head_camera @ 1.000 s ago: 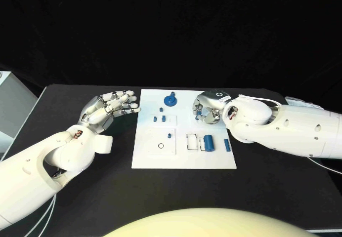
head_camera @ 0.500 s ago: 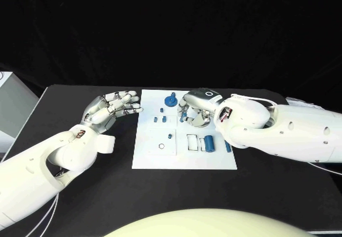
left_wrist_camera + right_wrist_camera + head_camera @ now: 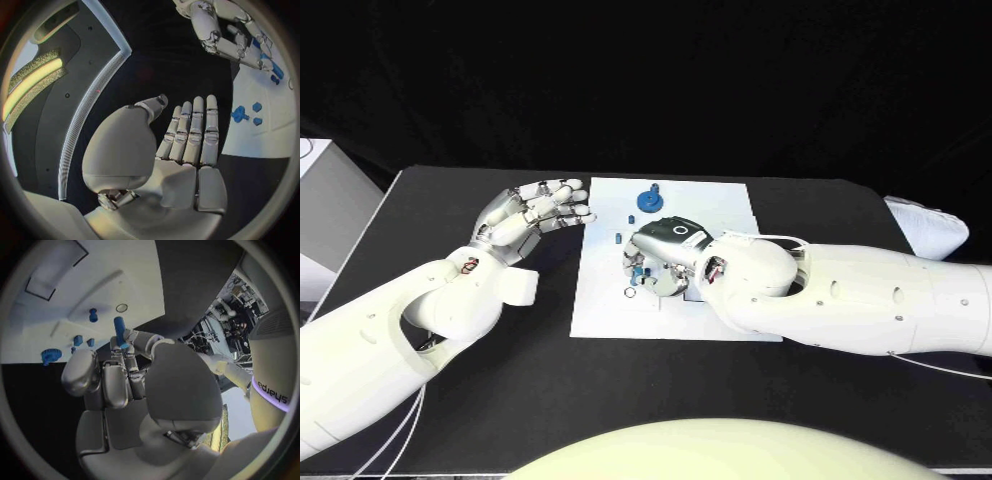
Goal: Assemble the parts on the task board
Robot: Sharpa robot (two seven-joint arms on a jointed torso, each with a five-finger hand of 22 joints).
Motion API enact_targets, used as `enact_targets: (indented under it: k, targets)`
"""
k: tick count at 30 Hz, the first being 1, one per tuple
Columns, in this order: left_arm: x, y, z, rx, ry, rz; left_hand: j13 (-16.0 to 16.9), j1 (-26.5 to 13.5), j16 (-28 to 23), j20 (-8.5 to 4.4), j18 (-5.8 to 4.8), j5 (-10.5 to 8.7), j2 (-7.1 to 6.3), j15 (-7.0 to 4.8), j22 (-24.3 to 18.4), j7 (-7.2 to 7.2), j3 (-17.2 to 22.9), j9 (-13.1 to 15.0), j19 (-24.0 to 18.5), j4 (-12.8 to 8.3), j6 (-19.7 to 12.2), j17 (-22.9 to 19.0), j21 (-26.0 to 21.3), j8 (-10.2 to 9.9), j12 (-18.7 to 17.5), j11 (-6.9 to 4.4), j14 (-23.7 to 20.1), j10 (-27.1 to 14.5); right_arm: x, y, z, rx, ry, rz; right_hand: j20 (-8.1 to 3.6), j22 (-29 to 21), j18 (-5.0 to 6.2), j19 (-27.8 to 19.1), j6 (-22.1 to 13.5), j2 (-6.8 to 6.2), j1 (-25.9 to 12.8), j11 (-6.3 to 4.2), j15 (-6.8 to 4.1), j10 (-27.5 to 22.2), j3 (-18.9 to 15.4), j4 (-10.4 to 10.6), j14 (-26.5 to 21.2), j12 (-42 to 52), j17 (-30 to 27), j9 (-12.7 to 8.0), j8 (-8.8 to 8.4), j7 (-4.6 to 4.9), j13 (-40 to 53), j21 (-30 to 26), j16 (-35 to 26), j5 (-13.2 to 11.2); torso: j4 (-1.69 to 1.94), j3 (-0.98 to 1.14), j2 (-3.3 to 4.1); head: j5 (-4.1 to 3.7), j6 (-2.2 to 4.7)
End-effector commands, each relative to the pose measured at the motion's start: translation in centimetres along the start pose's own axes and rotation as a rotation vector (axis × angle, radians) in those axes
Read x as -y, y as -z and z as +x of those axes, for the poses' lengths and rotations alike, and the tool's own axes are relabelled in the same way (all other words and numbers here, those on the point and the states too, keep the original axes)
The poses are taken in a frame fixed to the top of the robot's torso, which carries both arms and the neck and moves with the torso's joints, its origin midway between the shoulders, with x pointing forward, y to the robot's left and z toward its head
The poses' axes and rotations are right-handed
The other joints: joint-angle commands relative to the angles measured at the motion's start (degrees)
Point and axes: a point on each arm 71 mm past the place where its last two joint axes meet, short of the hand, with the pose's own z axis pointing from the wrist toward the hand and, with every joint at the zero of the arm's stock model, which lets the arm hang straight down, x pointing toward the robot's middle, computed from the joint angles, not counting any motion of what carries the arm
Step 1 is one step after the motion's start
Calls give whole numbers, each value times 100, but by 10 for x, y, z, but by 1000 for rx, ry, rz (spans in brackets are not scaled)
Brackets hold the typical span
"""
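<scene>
The white task board (image 3: 711, 200) lies mid-table. My right hand (image 3: 661, 262) hovers over the board's middle and pinches a slim blue peg (image 3: 119, 328) between thumb and fingers (image 3: 127, 354), tip pointing at the board (image 3: 94, 280). A small ringed hole (image 3: 122, 307) lies just beyond the peg; the same hole (image 3: 630, 295) is beside the hand. A blue gear (image 3: 648, 201) stands at the board's far edge, with small blue pieces (image 3: 613, 237) near it. My left hand (image 3: 531, 215) is open beside the board's left edge, fingers straight (image 3: 187, 135), holding nothing. My right arm hides the board's right half.
A white box (image 3: 326, 205) stands off the table's left side. A pale object (image 3: 935, 225) lies at the table's right edge. My bulky right forearm (image 3: 877, 295) crosses the table's right side above the board.
My right hand has carried the blue peg from the board's far right corner leftward and nearer, to its middle. The left hand has barely moved.
</scene>
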Motion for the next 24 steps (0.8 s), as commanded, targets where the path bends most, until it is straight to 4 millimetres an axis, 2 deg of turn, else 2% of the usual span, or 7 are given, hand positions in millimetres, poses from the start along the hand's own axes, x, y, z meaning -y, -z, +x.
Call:
enact_targets:
  k: [1, 7, 12, 15, 17, 24]
  targets:
    - [1, 0, 3, -19, 12, 7, 7, 6, -39, 3, 71, -23, 70, 7, -5, 81, -21, -9, 35, 10, -33, 5, -32, 32, 13, 33, 29, -23, -2, -1, 5, 14, 44, -27, -38, -6, -93, 13, 29, 133, 122, -404, -38, 457, 39, -5, 136, 83, 0, 7, 12, 23, 199, 12, 17, 23, -14, -3, 8, 40, -19]
    - [1, 0, 2, -17, 10, 7, 7, 6, -39, 3, 71, -23, 70, 7, -5, 81, -21, -9, 35, 10, -33, 5, -32, 32, 13, 33, 29, -23, -3, -3, 13, 17, 61, -28, -39, 1, -94, 15, 26, 128, 122, -401, -36, 455, 48, -15, 135, 77, -5, 9, 11, 28, 201, 17, 16, 45, -7, 2, 8, 74, -32]
    - [1, 0, 2, -17, 10, 7, 7, 6, -39, 3, 71, -23, 70, 7, -5, 81, -21, -9, 35, 10, -33, 5, -32, 32, 13, 33, 29, -23, -2, -4, 15, 20, 70, -23, -38, 2, -95, 15, 26, 125, 122, -400, -35, 457, 52, -19, 135, 75, -7, 11, 11, 29, 203, 17, 15, 57, 2, -7, 2, 84, -51]
    - [1, 0, 2, -17, 10, 7, 7, 6, -39, 3, 71, -23, 70, 7, -5, 81, -21, -9, 35, 10, -33, 5, -32, 32, 13, 33, 29, -23, -2, -5, 16, 21, 72, -22, -38, 2, -95, 15, 26, 125, 122, -400, -35, 457, 52, -19, 135, 75, -7, 11, 11, 29, 203, 17, 15, 57, 5, -2, 7, 93, -56]
    - [1, 0, 2, -17, 10, 6, 7, 6, -39, 3, 71, -23, 70, 7, -5, 81, -21, -9, 35, 10, -33, 5, -32, 32, 13, 33, 29, -23, -3, -6, 17, 21, 70, -25, -38, 2, -95, 15, 26, 125, 122, -400, -35, 457, 52, -19, 135, 75, -7, 11, 11, 29, 203, 17, 15, 57, -9, 6, 10, 117, -59]
    - [1, 0, 1, -16, 10, 6, 7, 6, -39, 3, 71, -23, 70, 7, -5, 81, -21, -9, 35, 10, -33, 5, -32, 32, 13, 33, 29, -23, -8, -6, 19, 29, 66, -37, -38, 9, -96, 16, 26, 121, 119, -398, -34, 459, 58, -24, 135, 71, -6, 13, 12, 31, 206, 23, 16, 76, -12, 7, 11, 133, -77]
